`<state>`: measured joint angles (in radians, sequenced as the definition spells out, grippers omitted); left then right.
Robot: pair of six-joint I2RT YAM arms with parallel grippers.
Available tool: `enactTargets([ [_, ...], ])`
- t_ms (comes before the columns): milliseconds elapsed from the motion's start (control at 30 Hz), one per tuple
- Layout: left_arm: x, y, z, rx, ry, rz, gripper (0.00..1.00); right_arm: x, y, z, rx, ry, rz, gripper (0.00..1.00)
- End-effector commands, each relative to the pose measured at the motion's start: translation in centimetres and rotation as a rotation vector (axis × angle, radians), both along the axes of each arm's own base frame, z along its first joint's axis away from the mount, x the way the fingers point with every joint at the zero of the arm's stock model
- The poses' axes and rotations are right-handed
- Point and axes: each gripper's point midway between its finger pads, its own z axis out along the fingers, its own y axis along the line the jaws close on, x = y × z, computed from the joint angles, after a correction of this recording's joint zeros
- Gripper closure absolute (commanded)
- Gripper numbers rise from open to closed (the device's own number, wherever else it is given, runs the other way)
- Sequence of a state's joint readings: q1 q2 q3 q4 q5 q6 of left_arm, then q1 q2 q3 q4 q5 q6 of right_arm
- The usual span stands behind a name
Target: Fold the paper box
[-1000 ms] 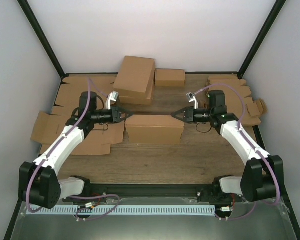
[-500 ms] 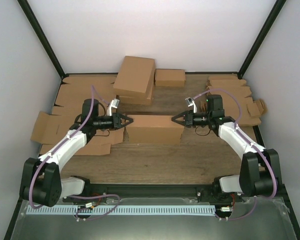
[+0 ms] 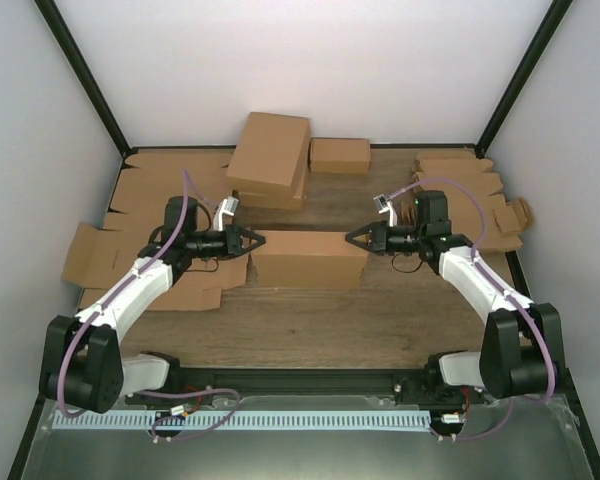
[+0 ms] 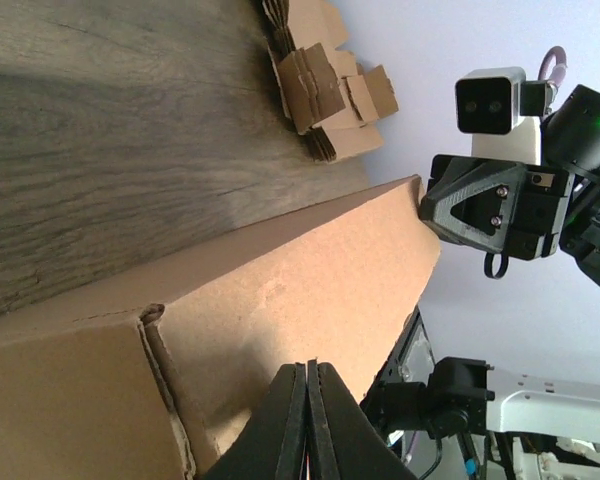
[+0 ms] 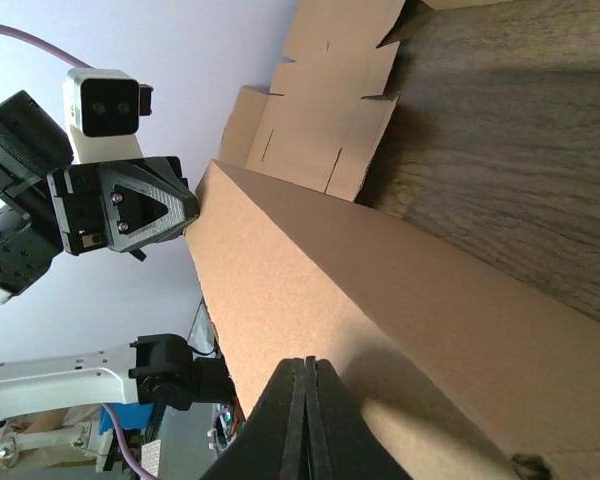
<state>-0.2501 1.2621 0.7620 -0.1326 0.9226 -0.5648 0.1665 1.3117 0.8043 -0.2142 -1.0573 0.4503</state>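
Note:
The paper box [image 3: 308, 258] stands folded and closed in the middle of the wooden table, a long shallow brown cardboard box. My left gripper [image 3: 260, 240] is shut and empty, its tip at the box's far left corner. My right gripper [image 3: 348, 238] is shut and empty, its tip at the box's far right corner. In the left wrist view the shut gripper [image 4: 308, 366] points along the box's [image 4: 280, 300] top face toward the other gripper. In the right wrist view the shut gripper [image 5: 307, 362] lies over the box's [image 5: 380, 290] top face. I cannot tell whether the tips touch it.
Two folded boxes [image 3: 270, 158] are stacked at the back, with a small short box [image 3: 340, 154] beside them. Flat cardboard blanks [image 3: 130, 230] cover the left side under my left arm. More blanks [image 3: 480, 190] are piled at the right rear.
Both grippers have shifted slightly nearer and lower at the box's two far corners. The box has not moved.

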Motion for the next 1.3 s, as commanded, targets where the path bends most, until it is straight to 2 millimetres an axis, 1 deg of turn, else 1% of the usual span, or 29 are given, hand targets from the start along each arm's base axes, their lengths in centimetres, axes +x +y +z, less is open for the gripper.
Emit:
enactTargets([
  [0,-0.4,0.4,-3.3,0.049,0.048,0.012,0.96,0.0,-0.6,-3.2,-0.064,0.056,-0.040,0.99],
  [67,-0.6,0.5,-3.2,0.052,0.050,0.011,0.96,0.0,-0.8,-2.5,-0.075,0.035,-0.047,0.99],
  [133,-0.7,0.8,-2.3,0.072,0.027,0.020,0.96,0.1,-1.2,-1.7,-0.106,0.006,-0.073,0.96],
  [200,-1.1,1.0,-1.4,0.090,0.008,0.025,0.96,0.0,-1.6,-0.9,-0.134,-0.012,-0.091,0.87],
  [233,-1.4,1.1,-1.0,0.092,0.004,0.023,0.94,-0.3,-1.7,-0.5,-0.145,-0.013,-0.098,0.78],
  [267,-1.7,1.2,-0.6,0.099,-0.003,0.022,0.92,-0.5,-2.0,-0.2,-0.159,-0.018,-0.108,0.71],
  [300,-2.0,1.4,-0.2,0.112,-0.016,0.021,0.88,-0.7,-2.2,0.2,-0.169,-0.028,-0.119,0.68],
  [333,-2.1,1.7,0.2,0.135,-0.030,0.027,0.81,-1.0,-2.4,0.7,-0.178,-0.040,-0.126,0.65],
  [367,-2.2,2.0,1.0,0.157,-0.057,0.033,0.70,-1.2,-2.6,1.1,-0.188,-0.052,-0.139,0.60],
  [433,-2.4,2.5,2.6,0.205,-0.122,0.032,0.44,-1.6,-3.0,1.9,-0.212,-0.069,-0.160,0.53],
  [500,-2.1,2.9,4.3,0.260,-0.230,0.026,0.23,-1.9,-3.5,2.6,-0.233,-0.088,-0.176,0.46],
  [600,-0.5,4.4,5.4,0.423,-0.395,0.083,0.01,-1.9,-4.2,3.4,-0.272,-0.122,-0.211,0.33],
  [633,-0.3,4.4,5.9,0.468,-0.470,0.081,0.00,-1.8,-4.4,3.6,-0.284,-0.132,-0.224,0.28],
  [667,-0.6,3.9,6.3,0.486,-0.558,0.045,0.00,-1.8,-4.6,3.7,-0.291,-0.139,-0.235,0.23],
  [700,-1.7,2.7,6.6,0.480,-0.663,-0.041,0.00,-1.8,-4.7,3.9,-0.294,-0.148,-0.243,0.20],
  [767,-3.8,0.8,7.2,0.513,-0.905,-0.209,0.00,-1.8,-4.7,4.4,-0.286,-0.159,-0.250,0.18],
  [833,-5.4,-0.3,7.2,0.566,-1.083,-0.362,0.00,-1.8,-4.6,4.9,-0.272,-0.171,-0.250,0.17],
  [867,-5.7,-0.7,7.0,0.592,-1.141,-0.424,0.00,-1.8,-4.6,5.1,-0.268,-0.178,-0.249,0.17],
  [900,-5.4,-0.8,6.8,0.622,-1.173,-0.457,0.00,-1.8,-4.5,5.3,-0.266,-0.184,-0.249,0.17],
  [967,-4.2,-1.0,6.7,0.677,-1.181,-0.496,0.00,-1.9,-4.5,5.7,-0.265,-0.196,-0.244,0.16],
  [1033,-3.6,-1.6,5.9,0.710,-1.155,-0.583,0.00,-1.9,-4.5,5.8,-0.268,-0.202,-0.237,0.16],
  [1100,-3.1,-1.9,4.5,0.766,-1.120,-0.675,0.00,-2.0,-4.5,5.9,-0.272,-0.204,-0.231,0.16],
  [1200,-1.9,-1.8,2.6,0.842,-1.061,-0.745,0.00,-2.2,-4.4,6.2,-0.271,-0.212,-0.225,0.17],
  [1267,-2.0,-2.0,1.8,0.839,-1.025,-0.795,0.00,-2.3,-4.4,6.4,-0.268,-0.220,-0.225,0.16],
])
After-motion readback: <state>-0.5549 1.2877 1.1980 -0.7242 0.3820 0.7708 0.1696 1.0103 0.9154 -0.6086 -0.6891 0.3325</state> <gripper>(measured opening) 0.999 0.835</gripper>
